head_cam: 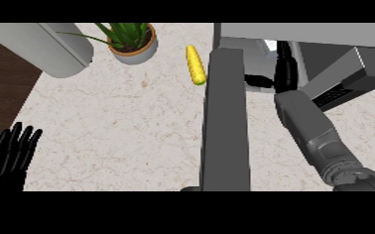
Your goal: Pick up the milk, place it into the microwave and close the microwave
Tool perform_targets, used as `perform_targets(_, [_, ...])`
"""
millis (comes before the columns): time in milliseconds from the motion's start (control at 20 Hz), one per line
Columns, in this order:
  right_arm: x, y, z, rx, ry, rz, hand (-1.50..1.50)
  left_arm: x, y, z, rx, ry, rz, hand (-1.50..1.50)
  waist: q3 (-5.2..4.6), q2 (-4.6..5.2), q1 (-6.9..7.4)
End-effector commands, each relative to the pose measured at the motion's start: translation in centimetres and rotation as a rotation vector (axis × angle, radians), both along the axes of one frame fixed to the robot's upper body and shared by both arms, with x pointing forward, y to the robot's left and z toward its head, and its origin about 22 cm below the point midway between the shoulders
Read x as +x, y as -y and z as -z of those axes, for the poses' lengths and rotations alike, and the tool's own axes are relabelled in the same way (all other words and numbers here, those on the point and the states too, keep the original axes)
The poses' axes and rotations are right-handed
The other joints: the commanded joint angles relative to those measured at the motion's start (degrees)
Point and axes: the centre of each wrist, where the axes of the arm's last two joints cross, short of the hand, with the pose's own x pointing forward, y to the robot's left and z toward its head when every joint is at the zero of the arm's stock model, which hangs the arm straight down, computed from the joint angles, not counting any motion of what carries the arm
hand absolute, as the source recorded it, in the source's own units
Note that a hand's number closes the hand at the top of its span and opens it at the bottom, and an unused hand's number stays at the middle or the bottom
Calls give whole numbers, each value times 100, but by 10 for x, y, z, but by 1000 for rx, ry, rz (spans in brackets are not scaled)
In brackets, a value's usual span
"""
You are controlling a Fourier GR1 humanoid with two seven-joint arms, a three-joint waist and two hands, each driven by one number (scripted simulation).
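The microwave [307, 32] stands at the upper right with its grey door [223, 129] swung open toward me, seen edge-on as a long panel. My right hand [284, 72] reaches into the cavity, fingers stretched straight and thumb out to the left. A small white and pale-blue patch [271, 45] shows just left of the fingers inside the cavity; it may be the milk, but I cannot tell. Nothing shows between the thumb and fingers. My left hand [18, 151] rests open at the lower left edge, fingers up.
A yellow corn cob [194, 64] lies on the counter just left of the door's far end. A potted plant [133, 42] stands to the left of it, and a large grey cylinder [45, 49] fills the upper left corner. The counter's left edge [29, 94] borders dark wood.
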Motion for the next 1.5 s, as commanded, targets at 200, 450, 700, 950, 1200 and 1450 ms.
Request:
perform_targets(200, [-17, -9, 25, 177, -19, -162, -150, -20, -3, -4, 9, -12, -6, -150, -12, -112, -211])
perform_targets(450, [-32, -15, 44, 262, -5, -174, -150, -39, 19, -4, 34, -25, 43, -150, -18, -158, -308])
perform_targets(700, [-66, -29, 80, 403, -28, -298, -150, -30, 24, 4, -36, -33, 166, -150, -22, -184, -418])
perform_targets(950, [-82, -37, 94, 514, -61, -418, -150, -27, 49, 4, -25, -23, 237, -150, -29, -232, -514])
perform_targets(1200, [-121, -20, 119, 562, -27, -454, -150, -23, 59, -11, -16, -35, 309, -150, -30, -253, -590])
perform_targets(1450, [-147, -6, 122, 541, -31, -433, -150, -6, 85, -9, 31, -67, 401, -150, -38, -265, -649])
